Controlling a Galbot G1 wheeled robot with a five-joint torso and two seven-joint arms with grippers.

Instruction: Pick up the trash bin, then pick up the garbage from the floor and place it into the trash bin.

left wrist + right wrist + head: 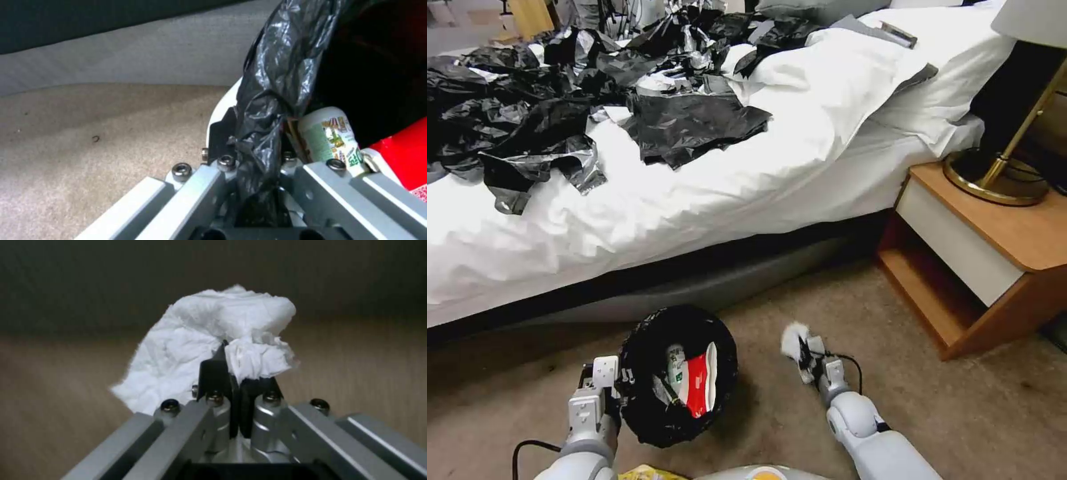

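Note:
The trash bin, lined with a black bag, hangs low in front of me in the head view. My left gripper is shut on its bagged rim. Inside lie a red-and-white carton and a small labelled bottle. My right gripper is to the right of the bin, above the carpet, shut on a crumpled white tissue. The tissue sticks out past the fingertips. A yellow wrapper shows at the bottom edge, by my body.
A bed with white sheets and several black plastic bags strewn on it runs across ahead. A wooden nightstand with a brass lamp base stands at right. Beige carpet lies open around both arms.

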